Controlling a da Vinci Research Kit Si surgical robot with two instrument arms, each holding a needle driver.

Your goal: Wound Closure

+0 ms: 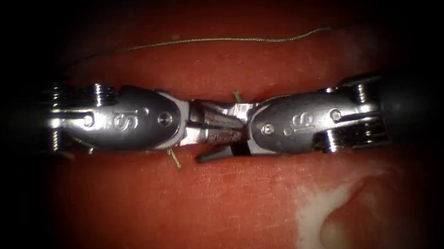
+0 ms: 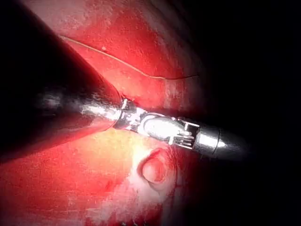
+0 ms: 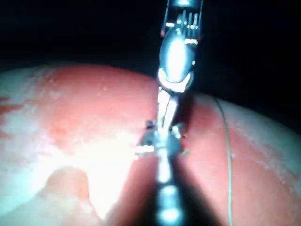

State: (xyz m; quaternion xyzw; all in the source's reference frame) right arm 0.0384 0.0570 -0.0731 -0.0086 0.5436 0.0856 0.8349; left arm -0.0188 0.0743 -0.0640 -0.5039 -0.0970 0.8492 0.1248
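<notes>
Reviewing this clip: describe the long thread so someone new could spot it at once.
Start at the two metal tools, the left tool and right tool, meeting tip to tip over the tissue. Above them, the thread crosses the tissue as one long, thin, olive line, unlike the short thread ends beside the tools.

The two steel needle drivers, left tool and right tool, are met tip to tip at frame centre over the red tissue; the thin thread is laid across the upper frame.
</notes>
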